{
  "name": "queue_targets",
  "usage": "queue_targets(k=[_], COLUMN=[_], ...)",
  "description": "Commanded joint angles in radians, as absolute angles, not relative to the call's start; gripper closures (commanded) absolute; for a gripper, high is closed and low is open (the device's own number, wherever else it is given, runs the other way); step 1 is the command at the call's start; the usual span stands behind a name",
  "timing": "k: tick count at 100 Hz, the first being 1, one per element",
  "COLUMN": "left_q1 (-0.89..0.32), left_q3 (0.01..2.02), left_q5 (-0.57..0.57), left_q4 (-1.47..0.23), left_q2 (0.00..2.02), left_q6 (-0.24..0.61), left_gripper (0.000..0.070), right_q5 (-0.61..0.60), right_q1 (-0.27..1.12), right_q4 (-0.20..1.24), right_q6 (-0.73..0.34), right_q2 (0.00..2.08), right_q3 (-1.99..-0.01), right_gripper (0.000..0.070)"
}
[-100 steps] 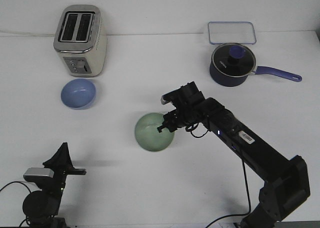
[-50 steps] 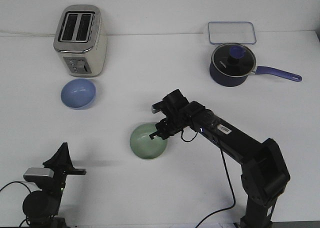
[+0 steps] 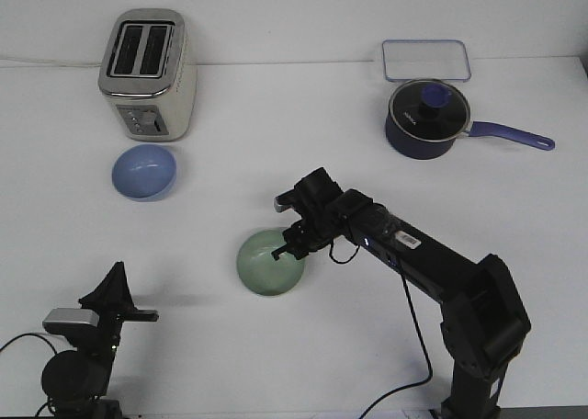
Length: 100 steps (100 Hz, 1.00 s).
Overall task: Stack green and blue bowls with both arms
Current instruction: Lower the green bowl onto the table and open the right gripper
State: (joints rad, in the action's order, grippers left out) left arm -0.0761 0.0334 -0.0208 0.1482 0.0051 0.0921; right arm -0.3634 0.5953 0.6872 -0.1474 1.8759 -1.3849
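Observation:
The pale mint green bowl [image 3: 266, 265] sits upright near the table's middle front, and my right gripper [image 3: 288, 247] is shut on its right rim. The right arm [image 3: 413, 254] stretches in from the lower right. The light blue bowl [image 3: 144, 172] rests upright at the left, just in front of the toaster, well apart from the green one. My left gripper [image 3: 138, 315] is parked low at the front left corner, far from both bowls; its jaws look closed, with nothing in them.
A cream and silver toaster [image 3: 147, 73] stands at the back left. A dark navy lidded pot [image 3: 424, 120] with a long handle sits at the back right, with a clear rectangular tray [image 3: 426, 59] behind it.
My right gripper has lowered the green bowl onto the table, slightly to the left and towards the front. The left arm and the blue bowl have not moved.

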Motion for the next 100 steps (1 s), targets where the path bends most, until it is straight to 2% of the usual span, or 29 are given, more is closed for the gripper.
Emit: queue_targets(k=[1, 7, 11, 35, 44, 75, 100], left_q1=[-0.075, -0.075, -0.075, -0.075, -0.075, -0.075, -0.075], left_q3=[0.015, 0.015, 0.015, 0.015, 0.015, 0.015, 0.015], left_q5=[-0.019, -0.019, -0.019, -0.019, -0.019, -0.019, -0.019], left_q4=[0.159, 0.159, 0.159, 0.159, 0.159, 0.159, 0.159], left_q2=[0.003, 0.003, 0.003, 0.003, 0.003, 0.003, 0.003], left_q6=[0.083, 0.083, 0.083, 0.083, 0.083, 0.083, 0.083], left_gripper=[0.0689, 0.0689, 0.0689, 0.0689, 0.0689, 0.0689, 0.0689], right_q5=[-0.357, -0.358, -0.358, -0.370, -0.370, -0.369, -0.361], right_q1=[0.606, 0.606, 0.606, 0.606, 0.606, 0.569, 0.447], right_q4=[0.681, 0.682, 0.682, 0.689, 0.689, 0.714, 0.771], right_q6=[-0.156, -0.156, -0.157, -0.177, -0.184, -0.182, -0.124], right_q2=[1.901, 1.901, 1.901, 1.900, 1.899, 1.825, 1.656], right_q3=[-1.393, -1.393, -1.393, -1.393, -1.393, -1.397, -1.397], right_gripper=[0.0699, 0.0682, 0.0646, 0.0242, 0.0156, 0.0143, 0.0143])
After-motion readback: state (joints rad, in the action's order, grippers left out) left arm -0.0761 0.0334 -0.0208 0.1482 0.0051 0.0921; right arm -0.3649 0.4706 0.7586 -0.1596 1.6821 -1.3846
